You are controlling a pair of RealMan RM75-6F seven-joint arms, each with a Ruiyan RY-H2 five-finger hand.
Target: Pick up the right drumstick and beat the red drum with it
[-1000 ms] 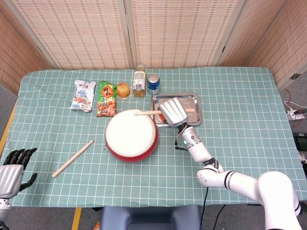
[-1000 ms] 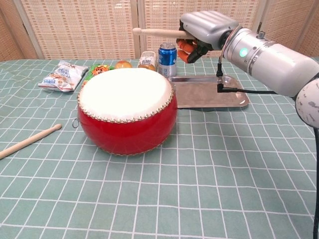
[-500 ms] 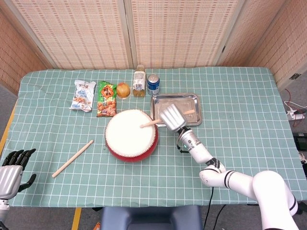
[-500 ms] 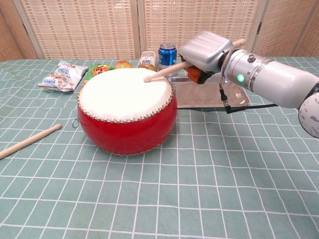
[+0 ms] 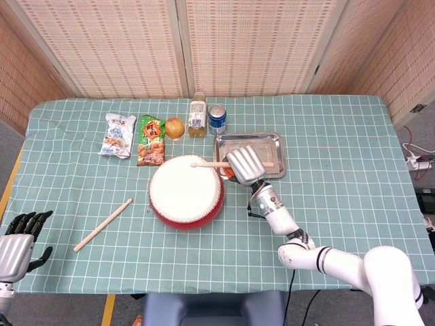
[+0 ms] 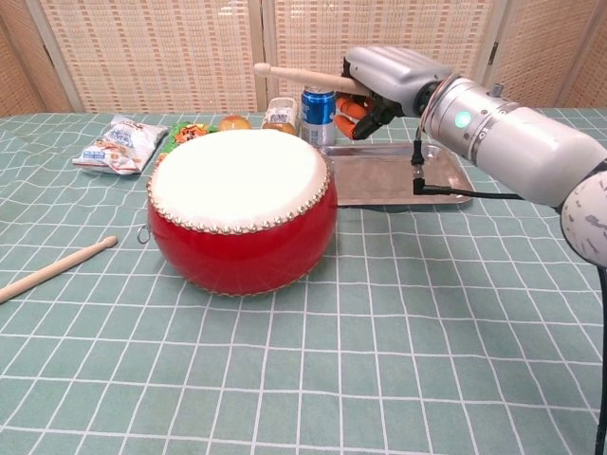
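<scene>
The drumstick [image 6: 299,75] is gripped in the right robot hand [image 6: 384,80], lifted clear above the far edge of the red drum [image 6: 242,216], tip pointing left. Pickup looks done; the beating seems under way, with more strokes possibly left. Half a second earlier the tip was down on the drumhead; now it is raised again. The left robot hand [image 5: 17,238] rests idle, fingers loosely apart, near the other stick [image 5: 103,225] on the surface [image 5: 340,136].
</scene>
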